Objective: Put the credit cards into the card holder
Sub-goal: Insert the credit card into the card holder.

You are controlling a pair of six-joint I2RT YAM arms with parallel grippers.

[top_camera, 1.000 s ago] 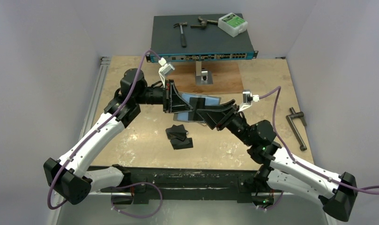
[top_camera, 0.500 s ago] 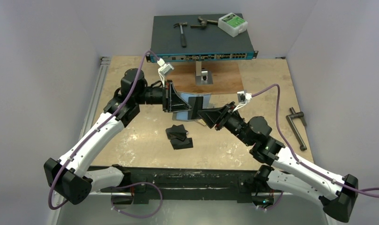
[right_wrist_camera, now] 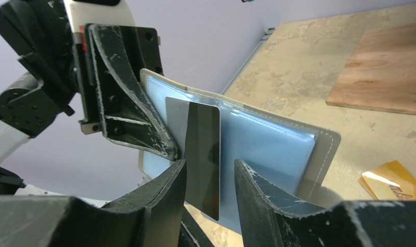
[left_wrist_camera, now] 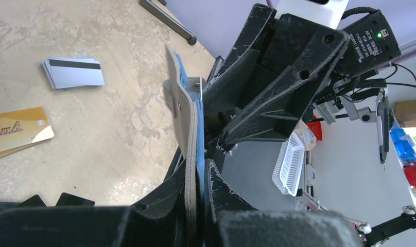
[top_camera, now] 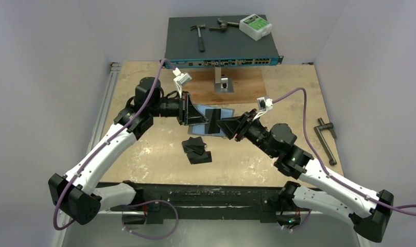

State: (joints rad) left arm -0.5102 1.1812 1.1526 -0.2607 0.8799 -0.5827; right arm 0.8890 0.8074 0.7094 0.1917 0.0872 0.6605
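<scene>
My left gripper [left_wrist_camera: 198,165] is shut on the left end of the card holder [left_wrist_camera: 187,126], holding it upright above the table. The grey card holder [right_wrist_camera: 270,141] shows its bluish inside to the right wrist view. A dark grey credit card [right_wrist_camera: 202,149] stands partly in its pocket. My right gripper [right_wrist_camera: 210,172] is open, its fingers straddling that card's lower end with a gap on the right side. From above, both grippers meet at the holder [top_camera: 198,114]. A white striped card [left_wrist_camera: 74,72] and an orange-yellow card [left_wrist_camera: 15,131] lie on the table.
A few black cards lie just in front of the grippers. A wooden board [top_camera: 242,85] with a metal stand sits behind them. At the back, a network switch [top_camera: 221,49] carries a hammer and a white box. A metal crank [top_camera: 327,139] lies at the right.
The right arm has pushed left toward the holder and its jaws have narrowed around the dark card. The left gripper keeps its hold and has barely moved.
</scene>
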